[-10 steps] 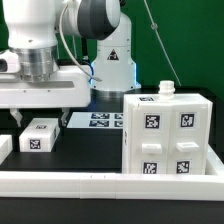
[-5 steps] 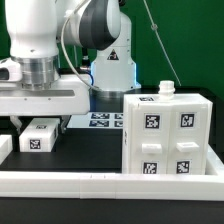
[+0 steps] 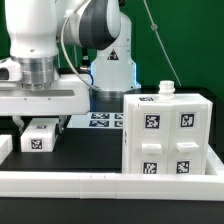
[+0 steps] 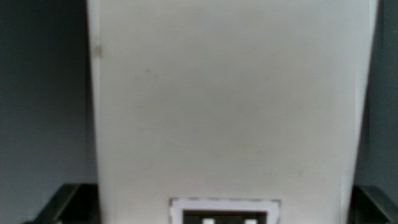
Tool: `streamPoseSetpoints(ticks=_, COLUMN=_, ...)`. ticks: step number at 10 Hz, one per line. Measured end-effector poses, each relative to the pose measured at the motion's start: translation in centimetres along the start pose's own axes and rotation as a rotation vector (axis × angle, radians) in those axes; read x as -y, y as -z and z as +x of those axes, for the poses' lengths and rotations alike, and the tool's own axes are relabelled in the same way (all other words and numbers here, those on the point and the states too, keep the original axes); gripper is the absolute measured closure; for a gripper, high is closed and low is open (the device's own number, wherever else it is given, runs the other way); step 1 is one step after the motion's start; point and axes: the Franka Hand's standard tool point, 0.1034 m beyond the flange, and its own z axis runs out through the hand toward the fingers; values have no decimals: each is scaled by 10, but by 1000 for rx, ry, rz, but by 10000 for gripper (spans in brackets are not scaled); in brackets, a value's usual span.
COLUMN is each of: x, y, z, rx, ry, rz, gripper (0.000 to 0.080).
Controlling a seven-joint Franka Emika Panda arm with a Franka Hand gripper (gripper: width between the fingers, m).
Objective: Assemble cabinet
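The cabinet (image 3: pixel 170 135), a large white box with square tags on its front and a small knob on top, stands at the exterior view's right. A small white tagged block (image 3: pixel 40 135) lies on the black table at the left. My gripper (image 3: pixel 41 123) hangs straight over this block, one finger on each side of it. The jaws look open, close to the block's sides. In the wrist view the block (image 4: pixel 228 100) fills the frame, with a tag at its near end. A dark fingertip (image 4: pixel 68 203) shows beside it.
A long low white rail (image 3: pixel 110 184) runs along the table's front. The marker board (image 3: pixel 104 120) lies behind, between the block and the cabinet. Another white part (image 3: pixel 4 146) sits at the far left edge. The arm's base stands behind the marker board.
The arm lowered over the small block one second ago. It has held still over the last half second.
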Motion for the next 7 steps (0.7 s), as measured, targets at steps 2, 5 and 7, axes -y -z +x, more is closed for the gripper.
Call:
streamPoseSetpoints(ticks=2, x=0, y=0, z=0, rx=0, ry=0, rz=0, gripper=246)
streamPoseSetpoints(ticks=5, x=19, y=26, z=11, rx=15, ry=-36, rz=30, gripper=246)
streamPoseSetpoints(ticks=7, x=43, y=67, z=25, rx=14, ry=-66, rz=60, gripper=246)
